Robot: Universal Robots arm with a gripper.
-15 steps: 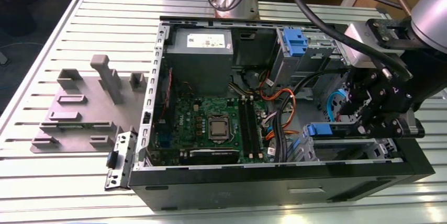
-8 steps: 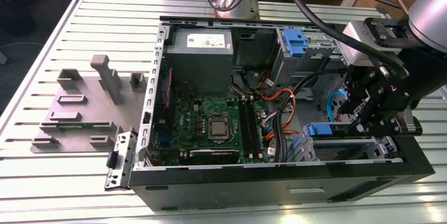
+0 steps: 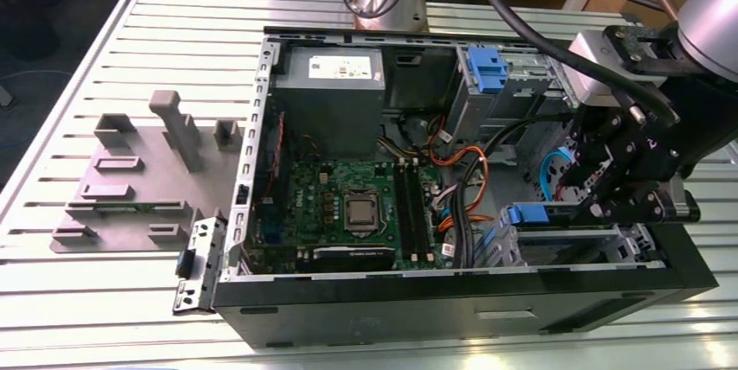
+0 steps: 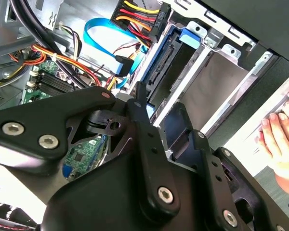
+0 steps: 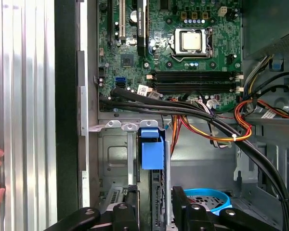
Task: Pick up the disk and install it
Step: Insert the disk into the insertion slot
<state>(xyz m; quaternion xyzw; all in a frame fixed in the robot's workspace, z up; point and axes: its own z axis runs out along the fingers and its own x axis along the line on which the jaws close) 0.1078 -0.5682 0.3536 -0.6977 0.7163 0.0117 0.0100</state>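
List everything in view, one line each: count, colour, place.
Computer case: one, black, on the slatted table.
Circuit board: one, green, inside the case.
Power box: one, grey, inside the case.
Disk: one, silver with blue tab, in a bay by the jaws.
Bracket: one, blue, in another bay.
Cables: several, orange, black, blue, across the case.
Fixture: one, grey, on the table beside the case.
Hands: two, holding a small device at the table's edge.
Robot arm: one, black jaws over the case.

We note slatted metal table; open computer case lying on its side on it; grey fixture plate flat beside case, toward exterior view's left.
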